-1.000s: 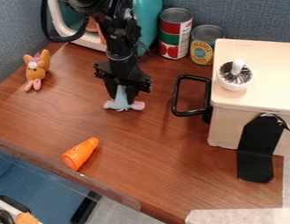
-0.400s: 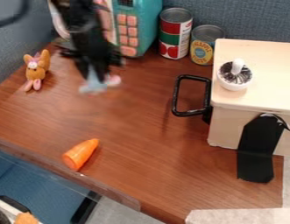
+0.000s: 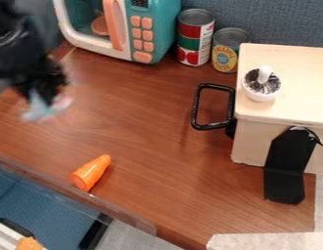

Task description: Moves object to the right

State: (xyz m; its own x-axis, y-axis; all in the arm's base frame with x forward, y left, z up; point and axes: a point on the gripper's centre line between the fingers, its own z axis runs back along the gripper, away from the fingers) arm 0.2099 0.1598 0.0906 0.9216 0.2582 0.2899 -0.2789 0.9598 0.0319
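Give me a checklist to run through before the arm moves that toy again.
1. Toy in the gripper: ok.
2. Grip firm enough: cannot tell.
3. Toy over at the right: not ok, it's at the left.
4. Toy clear of the carrot: ok.
5. Toy clear of the black handle: ok.
6. Cans upright: ok.

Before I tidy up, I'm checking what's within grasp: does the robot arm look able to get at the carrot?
Probably not as things stand: the gripper holds a light-blue and pink toy, which would likely have to go down first. Otherwise the carrot lies uncovered, with nothing against it.
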